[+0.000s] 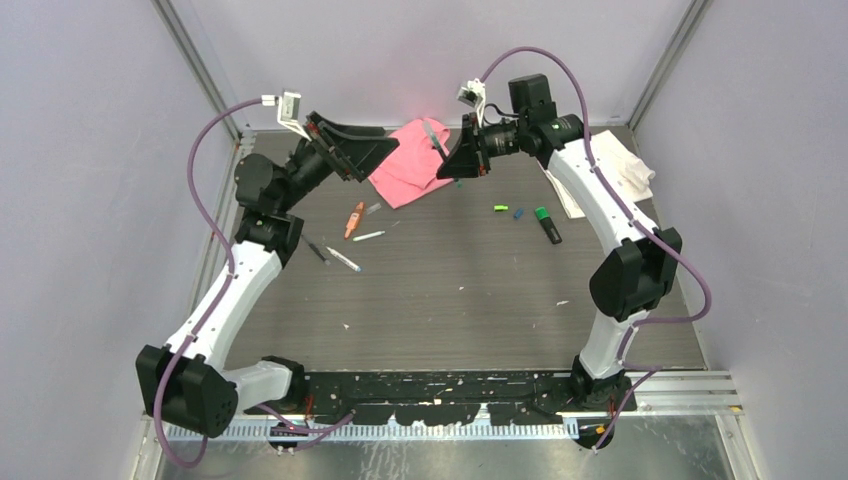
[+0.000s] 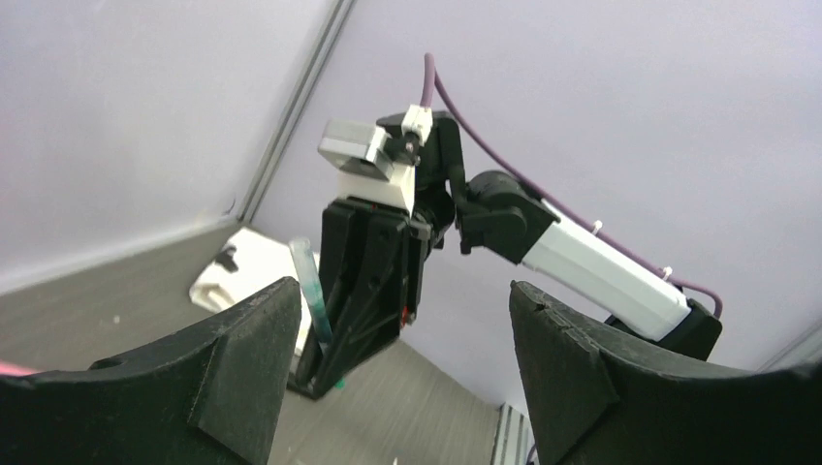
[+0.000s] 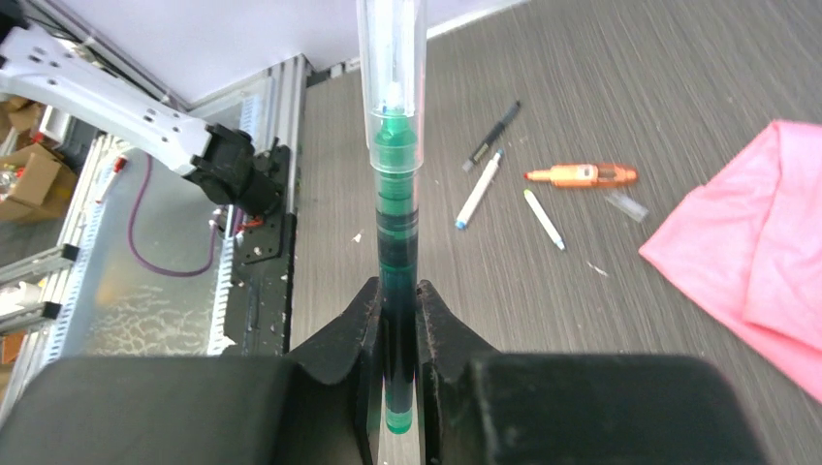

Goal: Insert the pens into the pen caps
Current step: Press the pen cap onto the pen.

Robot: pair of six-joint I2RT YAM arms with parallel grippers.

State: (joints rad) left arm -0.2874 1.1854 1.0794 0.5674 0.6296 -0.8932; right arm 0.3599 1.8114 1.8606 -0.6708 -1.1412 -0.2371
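Right gripper (image 3: 397, 298) is clamped on a slim dark green pen (image 3: 395, 242) whose far end sits inside a clear plastic cap (image 3: 392, 58). Full seating cannot be confirmed from this angle. The pair is held above the grey table (image 1: 450, 300) at its 12 o'clock, near a pink cloth (image 1: 405, 165). Left gripper (image 2: 402, 300) stands wide apart and empty at 11 o'clock, while a bright green cap (image 1: 501, 208) and a blue cap (image 1: 518, 213) lie at 2 o'clock.

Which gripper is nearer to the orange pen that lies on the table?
Left. The left gripper hangs open just beyond the orange pen, above the table. The right gripper, shut on a green pen, is farther off to its right.
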